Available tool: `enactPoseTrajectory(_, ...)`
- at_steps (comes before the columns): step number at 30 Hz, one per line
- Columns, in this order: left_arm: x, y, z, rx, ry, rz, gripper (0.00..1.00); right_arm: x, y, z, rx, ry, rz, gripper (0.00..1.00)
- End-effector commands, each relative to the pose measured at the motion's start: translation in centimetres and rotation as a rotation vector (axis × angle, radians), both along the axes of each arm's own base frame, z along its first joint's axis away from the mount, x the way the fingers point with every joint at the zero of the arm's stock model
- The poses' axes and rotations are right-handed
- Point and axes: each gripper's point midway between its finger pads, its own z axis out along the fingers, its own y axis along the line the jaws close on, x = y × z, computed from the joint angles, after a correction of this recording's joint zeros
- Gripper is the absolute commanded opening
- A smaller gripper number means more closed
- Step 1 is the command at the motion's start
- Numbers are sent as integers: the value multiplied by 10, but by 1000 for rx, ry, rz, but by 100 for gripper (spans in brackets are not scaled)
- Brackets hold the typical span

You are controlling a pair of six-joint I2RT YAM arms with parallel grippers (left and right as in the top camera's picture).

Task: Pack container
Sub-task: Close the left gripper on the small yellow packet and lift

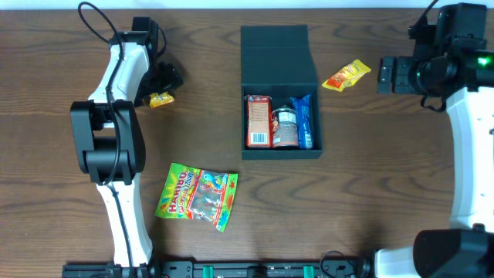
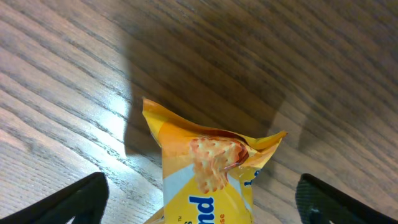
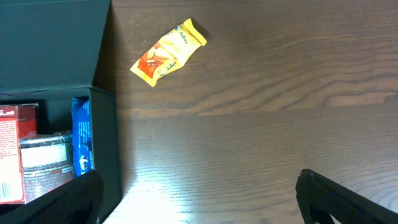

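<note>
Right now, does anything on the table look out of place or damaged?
Nothing looks damaged or spilled. Three snacks lie outside the open container: a Haribo bag, a small yellow packet at the left gripper, and a tilted yellow-red packet.

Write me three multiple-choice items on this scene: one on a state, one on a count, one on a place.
1. The lid of the container is: A shut; B open; C missing.
2. Items inside it: A one; B two; C three.
3. The Haribo bag lies: A on the table, outside the container; B inside the container; C on the lid.
Answers: 1 B, the lid is folded back and the contents show. 2 C, a red box, a can and a blue packet. 3 A, it lies flat on the table, apart from the container.
</note>
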Motion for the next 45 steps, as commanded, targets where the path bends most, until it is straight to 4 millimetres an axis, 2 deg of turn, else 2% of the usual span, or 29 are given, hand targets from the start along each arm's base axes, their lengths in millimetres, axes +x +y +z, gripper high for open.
enactPoseTrajectory(1, -2, 5, -5, 22, 17, 2, 100, 2, -2, 5, 4, -14, -20, 99)
enactPoseTrajectory(2, -3, 5, -5, 22, 17, 2, 100, 2, -2, 5, 4, -14, -20, 99)
enactPoseTrajectory(3, -3, 5, -5, 22, 19, 2, 94, 2, -2, 5, 4, -14, -20, 99)
enactPoseTrajectory(6, -5, 2, -5, 22, 26, -4, 88, 2, -2, 5, 4, -14, -20, 99)
enactPoseTrajectory(8, -5, -1, -5, 22, 28, -11, 88, 2, -2, 5, 4, -14, -20, 99)
enactPoseTrajectory(16, -5, -13, -5, 24, 28, -36, 66, 2, -2, 5, 4, -14, -20, 99)
enactPoseTrajectory(24, -6, -15, -5, 27, 29, -42, 53, 2, -2, 5, 4, -14, -20, 99)
enactPoseTrajectory(27, -6, -15, -5, 27, 30, -42, 45, 2, -2, 5, 4, -14, -20, 99)
enactPoseTrajectory(30, -8, -15, -6, 27, 38, -43, 44, 2, -2, 5, 4, -14, -20, 99)
enactPoseTrajectory(34, -13, -15, -6, 28, 59, -50, 34, 2, -2, 5, 4, -14, -20, 99)
enactPoseTrajectory(39, -21, -17, -6, 32, 94, -131, 32, 2, -2, 5, 4, -14, -20, 99)
enactPoseTrajectory(42, -26, -21, -5, 34, 114, -187, 25, 2, -2, 5, 4, -14, -20, 99)
enactPoseTrajectory(45, -30, -26, -3, 36, 131, -208, 24, 2, -2, 5, 4, -14, -20, 99)
